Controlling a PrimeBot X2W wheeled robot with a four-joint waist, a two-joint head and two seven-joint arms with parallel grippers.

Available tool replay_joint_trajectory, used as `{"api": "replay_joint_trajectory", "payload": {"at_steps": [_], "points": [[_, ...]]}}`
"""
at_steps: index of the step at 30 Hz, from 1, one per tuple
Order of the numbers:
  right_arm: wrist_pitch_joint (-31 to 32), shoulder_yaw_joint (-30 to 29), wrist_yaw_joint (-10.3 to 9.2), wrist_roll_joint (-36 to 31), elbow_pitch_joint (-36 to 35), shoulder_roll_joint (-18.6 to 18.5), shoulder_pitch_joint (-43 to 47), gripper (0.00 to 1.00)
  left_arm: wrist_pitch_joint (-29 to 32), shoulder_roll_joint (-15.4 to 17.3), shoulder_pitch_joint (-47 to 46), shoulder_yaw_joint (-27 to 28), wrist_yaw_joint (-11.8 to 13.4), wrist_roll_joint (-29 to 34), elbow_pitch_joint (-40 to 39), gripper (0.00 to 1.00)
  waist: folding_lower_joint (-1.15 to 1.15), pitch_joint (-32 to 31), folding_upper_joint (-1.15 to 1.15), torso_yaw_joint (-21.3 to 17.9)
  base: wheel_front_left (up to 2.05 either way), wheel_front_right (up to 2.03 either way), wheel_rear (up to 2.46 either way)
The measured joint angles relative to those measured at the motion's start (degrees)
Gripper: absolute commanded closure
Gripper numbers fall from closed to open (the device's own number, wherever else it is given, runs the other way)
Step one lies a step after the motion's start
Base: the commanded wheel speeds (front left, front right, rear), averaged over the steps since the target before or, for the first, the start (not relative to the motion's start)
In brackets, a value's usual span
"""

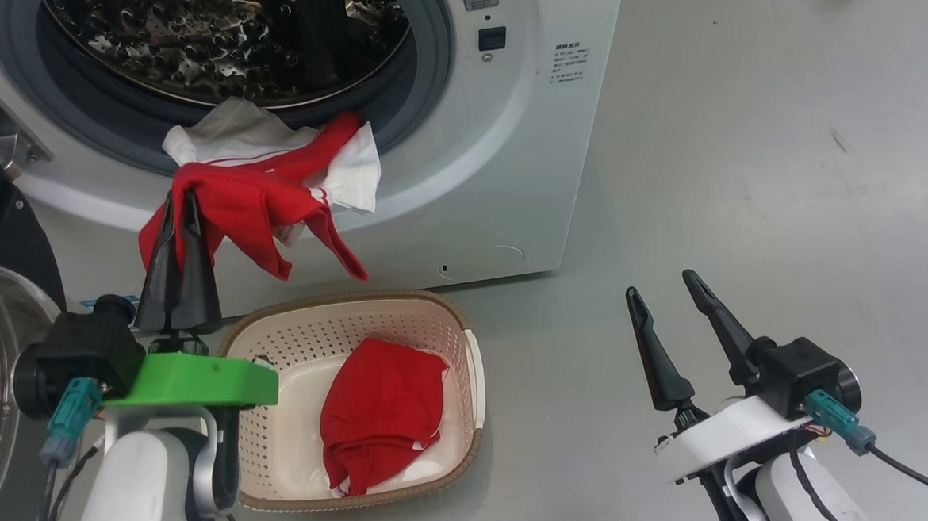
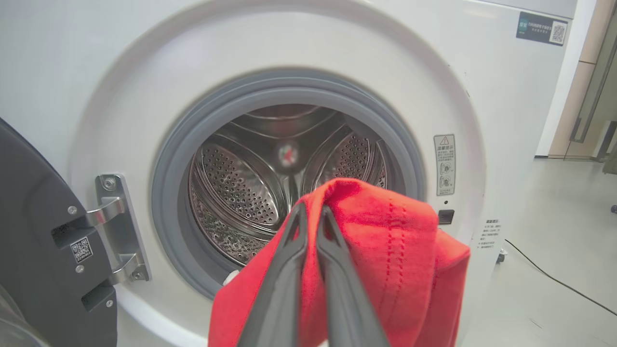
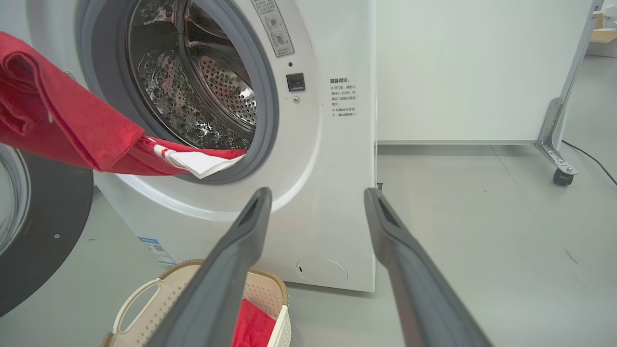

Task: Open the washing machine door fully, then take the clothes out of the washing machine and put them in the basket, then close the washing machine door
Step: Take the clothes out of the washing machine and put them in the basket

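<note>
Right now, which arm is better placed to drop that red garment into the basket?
Left. The left gripper is shut on the red garment hanging from the washing machine, just above the basket. The right gripper is open, empty, off to the side.

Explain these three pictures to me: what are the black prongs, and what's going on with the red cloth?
The prongs are a two-armed robot's grippers, its "hands". One picture looks down from its head; the other two come from cameras on each wrist, looking along the fingers. The left gripper is pinched shut on red and white clothes hanging out of the washing machine, whose door stands open. The right gripper is open and holds nothing. On the floor below sits a basket with one red garment already inside.
</note>
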Motion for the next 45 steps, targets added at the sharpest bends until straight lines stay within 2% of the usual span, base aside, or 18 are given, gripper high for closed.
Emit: {"api": "replay_joint_trajectory", "payload": {"at_steps": [12,23,45], "points": [[0.0,1.4,0.11,-0.6,-1.0,0.0,0.8,0.00,2.7,-1.0,5.7,-0.5,0.1,-4.6,2.7,1.00,0.00,1.2,0.00,0.4,0.00,0.00,0.00],[0.0,1.7,0.35,-1.0,-2.7,0.0,0.3,0.00,4.4,-1.9,6.1,-0.7,0.1,-8.3,10.2,1.00,0.00,5.4,0.00,-0.6,0.00,0.00,0.00],[0.0,3.3,1.11,-1.5,-5.8,0.0,-7.7,0.00,5.0,-2.4,-9.8,1.1,0.1,-9.9,31.7,1.00,0.00,20.9,0.00,-5.4,0.00,0.00,0.00]]}}
